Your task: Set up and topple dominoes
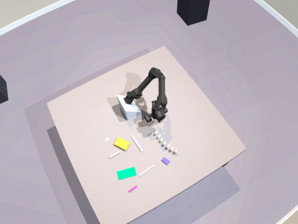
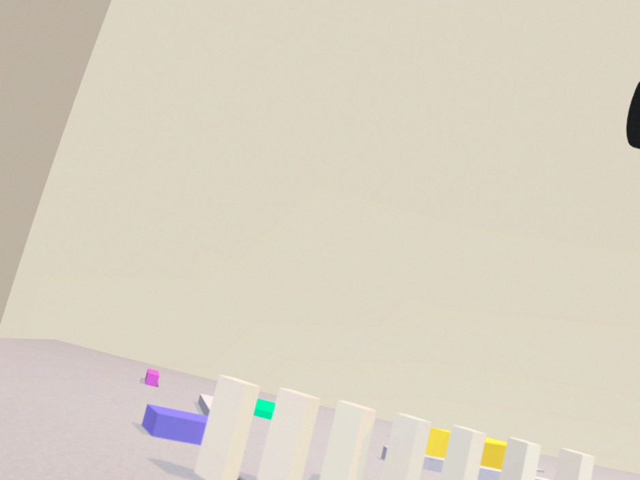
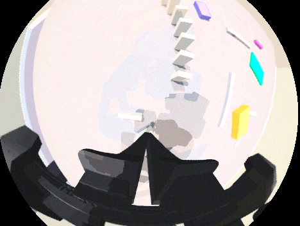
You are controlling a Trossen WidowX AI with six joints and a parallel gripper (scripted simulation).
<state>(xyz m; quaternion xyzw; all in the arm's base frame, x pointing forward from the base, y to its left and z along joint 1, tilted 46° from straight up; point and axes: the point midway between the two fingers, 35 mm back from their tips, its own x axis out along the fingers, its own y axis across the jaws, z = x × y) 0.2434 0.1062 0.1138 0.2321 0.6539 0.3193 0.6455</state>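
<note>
Several cream dominoes (image 1: 164, 143) (image 2: 227, 428) (image 3: 184, 42) stand in a slightly curved row. The domino (image 1: 156, 133) (image 3: 181, 76) at the row's arm-side end is upright. My gripper (image 3: 147, 135) is shut and empty, low over the table beyond that end; in the top view the arm's wrist hides its fingertips. One loose domino (image 3: 130, 115) lies just ahead and left of the fingertips in the wrist view. Another pale piece (image 3: 148, 128) shows right at the fingertips, mostly hidden by them; whether they touch it I cannot tell. The exterior view does not show the fingers.
A purple block (image 1: 165, 161) (image 2: 175, 424) (image 3: 202, 10) lies near the row's far end. A yellow block (image 1: 122, 143) (image 3: 240, 122), a green plate (image 1: 126, 173) (image 3: 256, 69), a magenta bar (image 1: 132, 188) and white strips (image 1: 137, 143) (image 3: 227, 99) lie to one side.
</note>
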